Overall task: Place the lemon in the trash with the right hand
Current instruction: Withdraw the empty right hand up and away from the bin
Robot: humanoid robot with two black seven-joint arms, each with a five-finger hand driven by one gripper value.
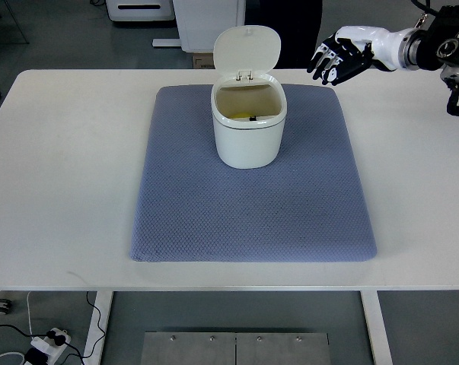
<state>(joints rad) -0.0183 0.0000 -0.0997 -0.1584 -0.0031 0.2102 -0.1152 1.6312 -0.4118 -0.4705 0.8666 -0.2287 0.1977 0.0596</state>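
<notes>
The right hand is hovering empty, fingers curled, beside the bin on the mat. The lemon is lying inside, under the raised lid. One risk: the hand, swinging away low, could be clipping the lid and tipping the bin across the counter.

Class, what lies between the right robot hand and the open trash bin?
Top view: only bare blue mat; nothing separates the robot hand from the trash bin.

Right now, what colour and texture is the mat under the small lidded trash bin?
Blue-grey quilted fabric mat, clearest in the top view.
</notes>
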